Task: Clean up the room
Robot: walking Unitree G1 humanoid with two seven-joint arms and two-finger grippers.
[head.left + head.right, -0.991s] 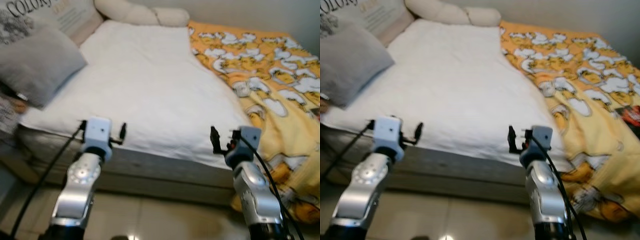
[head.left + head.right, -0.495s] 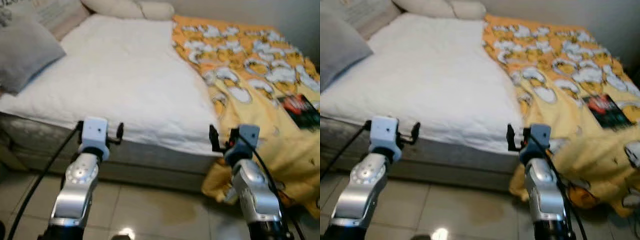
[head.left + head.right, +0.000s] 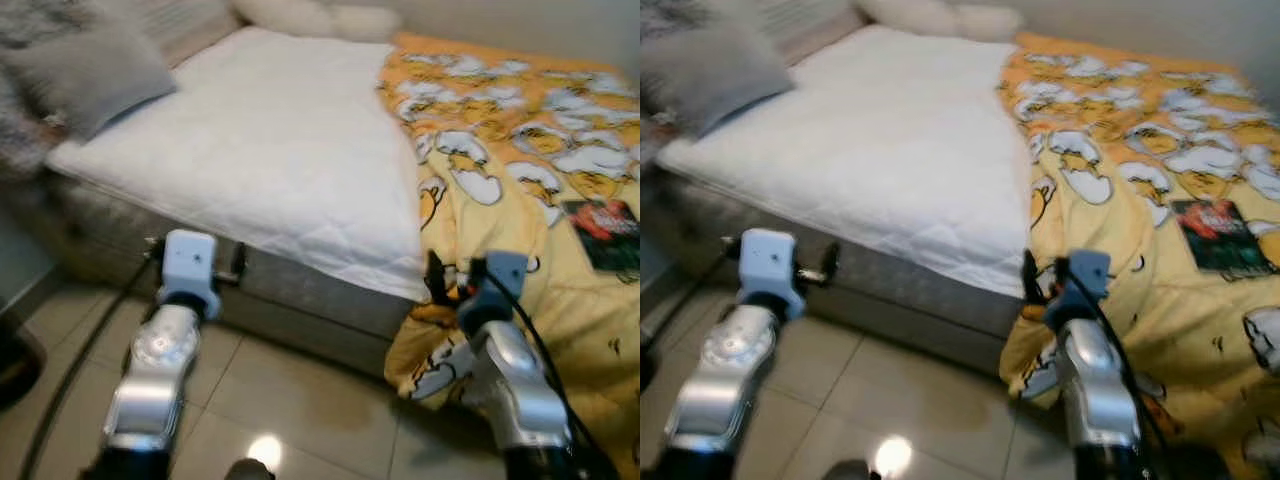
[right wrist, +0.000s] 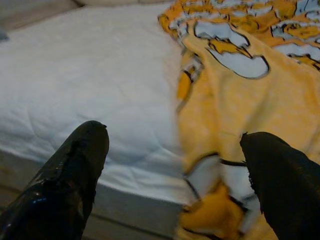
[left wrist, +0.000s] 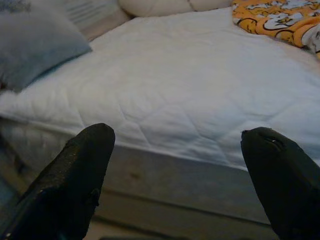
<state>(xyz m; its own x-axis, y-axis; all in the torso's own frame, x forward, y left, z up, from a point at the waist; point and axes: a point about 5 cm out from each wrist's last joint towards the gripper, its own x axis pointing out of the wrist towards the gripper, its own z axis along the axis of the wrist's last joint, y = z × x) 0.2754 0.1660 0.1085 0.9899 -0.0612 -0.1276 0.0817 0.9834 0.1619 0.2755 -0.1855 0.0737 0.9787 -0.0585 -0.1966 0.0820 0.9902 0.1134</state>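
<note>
— Left eye view: what's there, counted?

— One bed with a white quilted mattress cover (image 3: 290, 150), one yellow-orange blanket printed with white cartoon ducks (image 3: 520, 190), one grey square pillow (image 3: 90, 75) at the head end, two cream bolster cushions (image 3: 310, 15) against the wall, and one dark book with a red cover picture (image 3: 1212, 232) lying on the blanket.

— And the grippers?

— Left gripper (image 5: 182, 165) is held before the bed's near edge, fingers spread wide, holding nothing. Right gripper (image 4: 175, 170) is likewise wide open and empty, facing the seam where the blanket overlaps the white cover.

— Edges and free room?

— The blanket spills over the bed's near corner onto the beige tiled floor (image 3: 300, 410). Bare tiles run along the bed's grey side (image 3: 320, 305), in front of both arms.

— What differs from a moment back?

— The camera has swung: the pillow sits further up left, more floor shows, and the book is further in from the right edge. Both arms have moved along with it.
</note>
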